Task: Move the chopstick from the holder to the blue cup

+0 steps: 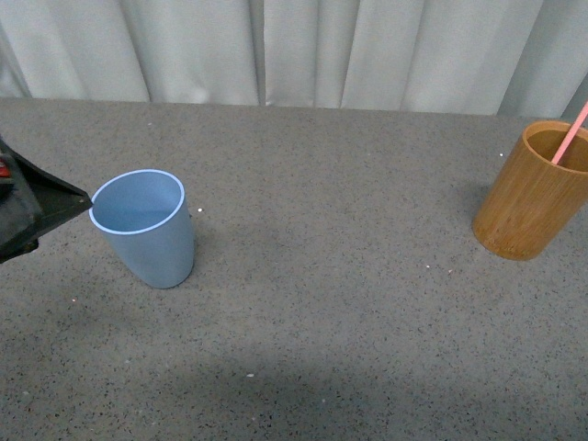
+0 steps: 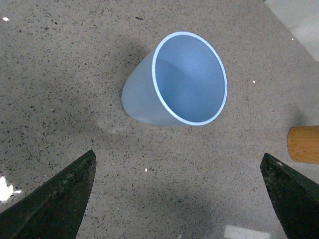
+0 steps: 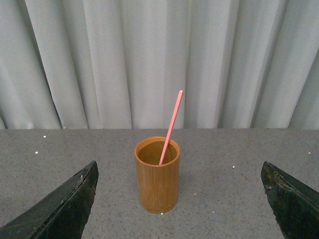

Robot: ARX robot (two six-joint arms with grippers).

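Note:
The blue cup stands empty on the left of the grey table; in the left wrist view its open mouth faces the camera. My left gripper is open and empty, a short way from the cup; one of its fingers reaches to the cup's rim in the front view. The brown bamboo holder stands at the far right with the pink-red chopstick leaning in it. In the right wrist view the holder and chopstick stand ahead of my open, empty right gripper.
A pale pleated curtain hangs along the table's back edge. The speckled grey tabletop lies between cup and holder. The holder's edge shows in the left wrist view.

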